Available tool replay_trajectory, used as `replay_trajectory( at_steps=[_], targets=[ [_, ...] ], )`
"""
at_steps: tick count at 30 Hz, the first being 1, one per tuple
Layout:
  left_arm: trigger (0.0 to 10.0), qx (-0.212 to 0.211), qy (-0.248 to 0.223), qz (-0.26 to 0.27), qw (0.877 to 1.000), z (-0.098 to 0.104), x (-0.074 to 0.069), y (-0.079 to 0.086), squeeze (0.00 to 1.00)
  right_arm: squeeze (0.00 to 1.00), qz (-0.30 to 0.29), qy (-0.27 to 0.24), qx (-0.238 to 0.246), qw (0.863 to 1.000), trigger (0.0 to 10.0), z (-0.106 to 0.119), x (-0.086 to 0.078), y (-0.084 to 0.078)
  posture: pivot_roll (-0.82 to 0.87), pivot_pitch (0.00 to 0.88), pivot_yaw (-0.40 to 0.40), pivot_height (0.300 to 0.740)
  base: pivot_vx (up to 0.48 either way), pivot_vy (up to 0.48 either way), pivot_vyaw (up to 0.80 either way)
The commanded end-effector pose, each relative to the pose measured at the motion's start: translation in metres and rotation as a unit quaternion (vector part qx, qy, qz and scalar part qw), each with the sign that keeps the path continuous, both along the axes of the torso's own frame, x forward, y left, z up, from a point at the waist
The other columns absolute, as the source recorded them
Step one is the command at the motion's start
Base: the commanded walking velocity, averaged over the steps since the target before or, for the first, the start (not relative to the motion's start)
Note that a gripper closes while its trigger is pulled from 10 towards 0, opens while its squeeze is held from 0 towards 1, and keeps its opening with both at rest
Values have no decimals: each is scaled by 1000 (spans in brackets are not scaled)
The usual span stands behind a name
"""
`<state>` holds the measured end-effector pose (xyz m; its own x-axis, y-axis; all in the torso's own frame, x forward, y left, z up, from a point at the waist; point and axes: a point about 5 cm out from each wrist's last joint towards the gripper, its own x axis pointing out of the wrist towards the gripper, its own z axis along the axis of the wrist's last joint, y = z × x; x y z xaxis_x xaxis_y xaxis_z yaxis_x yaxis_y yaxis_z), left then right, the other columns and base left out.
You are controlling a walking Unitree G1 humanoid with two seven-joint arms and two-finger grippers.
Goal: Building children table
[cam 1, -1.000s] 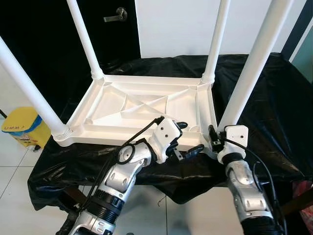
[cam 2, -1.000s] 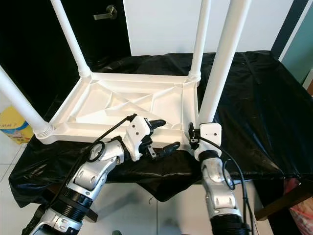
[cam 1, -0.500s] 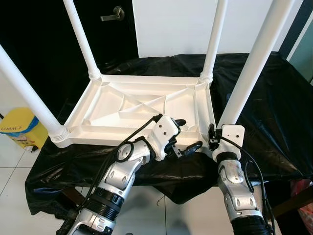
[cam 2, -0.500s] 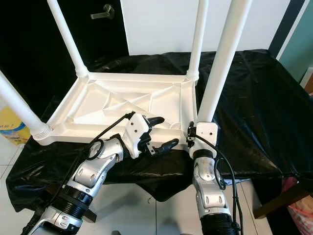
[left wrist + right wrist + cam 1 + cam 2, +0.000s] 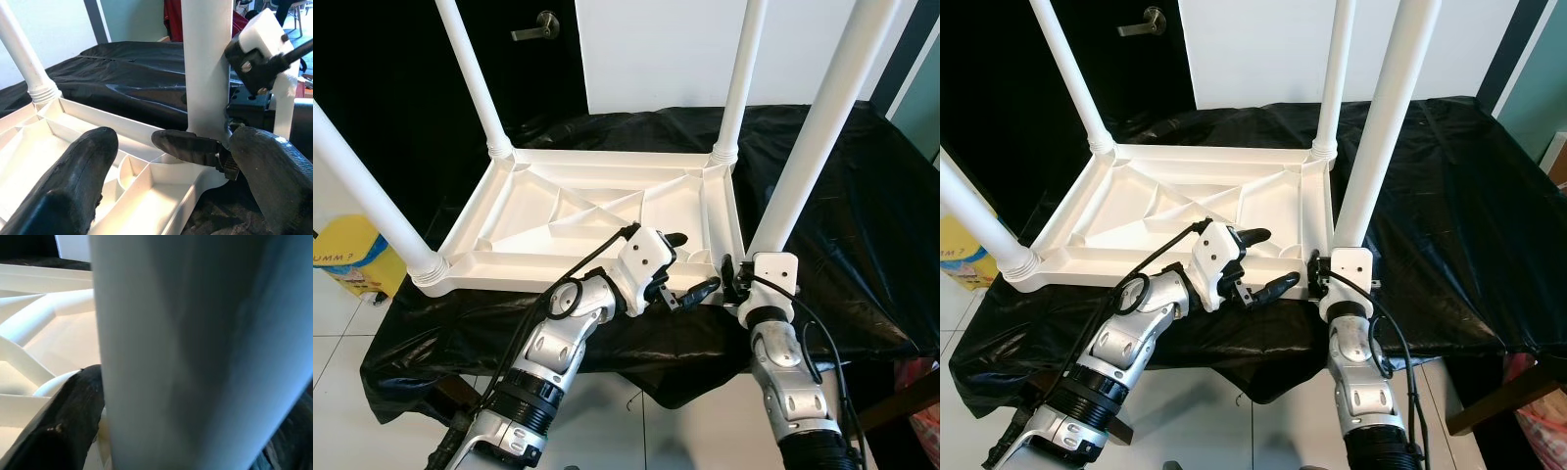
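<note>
A white children's table [image 5: 578, 211] lies upside down on a black-covered bench [image 5: 862, 215], its legs pointing up. My right gripper [image 5: 734, 277] is at the front right corner, shut around the base of the near right leg [image 5: 813, 127]. In the right wrist view that leg [image 5: 195, 347] is right against one black finger [image 5: 68, 426]. My left gripper [image 5: 690, 264] is open just left of it, with one finger over the tabletop's ribbed underside and the other in front of the front rim. The left wrist view looks at the leg [image 5: 205, 73] between my left gripper's fingers [image 5: 73, 186].
A yellow bin [image 5: 352, 259] stands on the white tiled floor at the left. A dark door with a lever handle [image 5: 533, 27] is behind the bench. The far left leg [image 5: 475, 78] and the near left leg [image 5: 362, 186] rise beside the left arm.
The camera has shifted slightly. My left gripper has edged a little closer to the base of the near right leg. My right gripper keeps its hold there.
</note>
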<state>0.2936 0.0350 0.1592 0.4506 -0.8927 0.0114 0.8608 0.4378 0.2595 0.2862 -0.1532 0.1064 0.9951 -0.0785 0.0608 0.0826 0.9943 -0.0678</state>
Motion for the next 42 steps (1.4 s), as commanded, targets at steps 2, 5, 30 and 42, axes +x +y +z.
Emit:
replay_trajectory(
  at_steps=[2, 5, 30, 42],
  targets=[
    [10000, 4, -2, 7, 1000, -2, 2, 1, 0, 1000, 15, -5, 3, 1000, 10000, 0, -2, 0, -160, 0, 19, 740, 0, 0, 0],
    [10000, 18, -3, -8, 1000, -4, 1, 3, 0, 1000, 100, -18, 2, 995, 10000, 3, -6, -7, -167, 0, 35, 740, 0, 0, 0],
    [10000, 44, 37, -71, 996, -20, -27, 12, 0, 0, 372, 18, -70, 925, 10000, 18, 13, -41, -154, 0, 75, 740, 0, 0, 0],
    [10000, 56, 39, -72, 995, -17, -29, 18, 0, 0, 431, 54, -104, 895, 0, 18, 31, -43, -120, 0, 93, 740, 0, 0, 0]
  ],
)
